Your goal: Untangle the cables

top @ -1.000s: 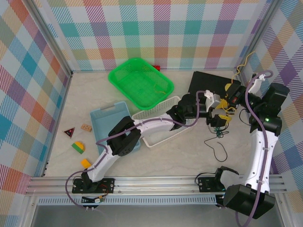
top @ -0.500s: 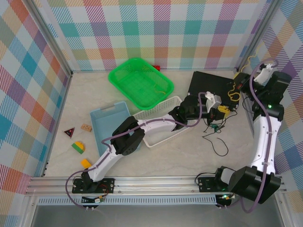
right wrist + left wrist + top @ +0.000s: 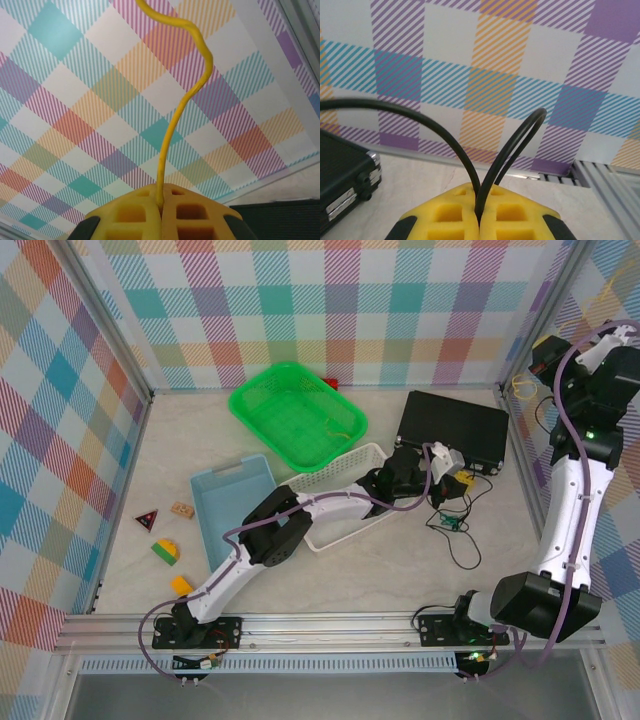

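Left wrist: left gripper [image 3: 479, 220] clamped on black cable [image 3: 370, 103] looping above; right gripper [image 3: 161, 215] clamped on yellow cable [image 3: 161, 165].

light: bright, even, diffuse | shadows: faint, soft | focus: top view sharp; black cable [image 3: 506, 150] close-up slightly soft

No lettering, number, brand or label legible from where I stand. Small triangular piece [image 3: 147, 520] with a red border and dark face resembles a warning sign; any symbol on it is too small to make out.
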